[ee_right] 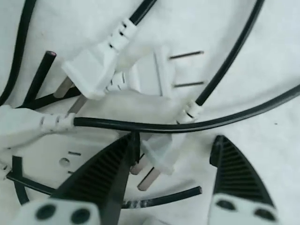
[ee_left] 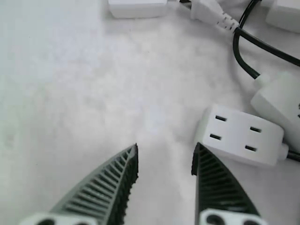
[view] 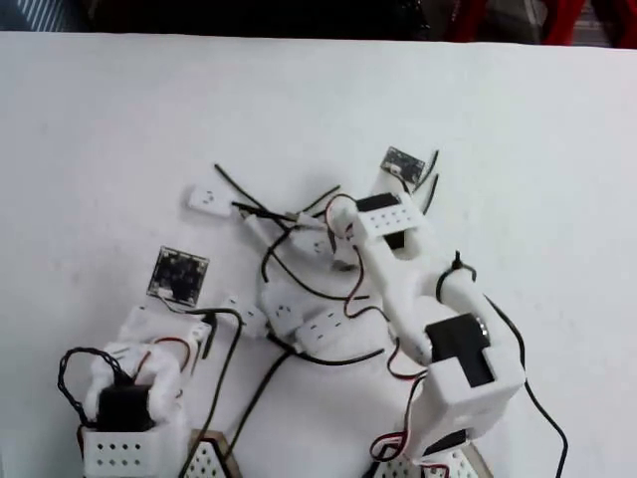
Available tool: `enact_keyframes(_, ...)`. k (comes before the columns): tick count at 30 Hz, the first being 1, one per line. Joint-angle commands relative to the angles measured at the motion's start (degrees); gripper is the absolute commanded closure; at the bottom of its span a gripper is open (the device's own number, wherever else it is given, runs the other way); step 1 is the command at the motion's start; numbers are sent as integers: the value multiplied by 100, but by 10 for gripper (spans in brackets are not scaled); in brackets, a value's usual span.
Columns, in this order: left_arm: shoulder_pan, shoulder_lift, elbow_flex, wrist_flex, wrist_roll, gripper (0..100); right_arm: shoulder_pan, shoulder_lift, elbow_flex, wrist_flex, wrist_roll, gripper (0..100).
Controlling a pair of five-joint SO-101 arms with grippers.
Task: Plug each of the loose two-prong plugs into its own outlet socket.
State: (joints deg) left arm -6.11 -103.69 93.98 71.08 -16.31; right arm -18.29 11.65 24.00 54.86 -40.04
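Now L end effector (ee_left: 166, 146) & R end effector (ee_right: 177, 136) spread; cord (ee_right: 117, 125) crosses plug (ee_right: 159, 149).

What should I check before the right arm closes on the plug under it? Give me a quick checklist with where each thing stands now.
1. The right pincer is open: ok.
2. The white plug lies between its jaws, prongs bare: ok.
3. That plug is free of other cords: not ok, a black cable crosses it.
4. The left pincer is open and empty: ok.
5. The outlet block beside the left pincer has free slots facing up: ok.
6. Which socket this plug should go into: cannot tell.
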Motion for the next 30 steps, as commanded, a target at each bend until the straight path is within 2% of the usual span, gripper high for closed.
enact_keyframes(1,-40,-66,-141,-132,-9,804,84,57,-220,-57,-9,872)
enact_keyframes(4,-40,-66,-132,-132,-9,804,171,48,-229,-40,18,991)
enact_keyframes(6,-40,-66,-132,-132,-9,804,259,40,-229,-22,18,962)
enact_keyframes(10,-40,-66,-132,-132,-9,804,514,-242,-237,338,229,979)
enact_keyframes(19,-40,-66,-70,-132,-9,804,989,-1895,-202,1824,2875,981)
enact_keyframes(24,-40,-66,-70,-132,-9,804,1156,-2202,-193,2563,4501,981)
enact_keyframes(30,-40,-66,-70,-132,-9,804,1051,-2202,703,2334,5741,981)
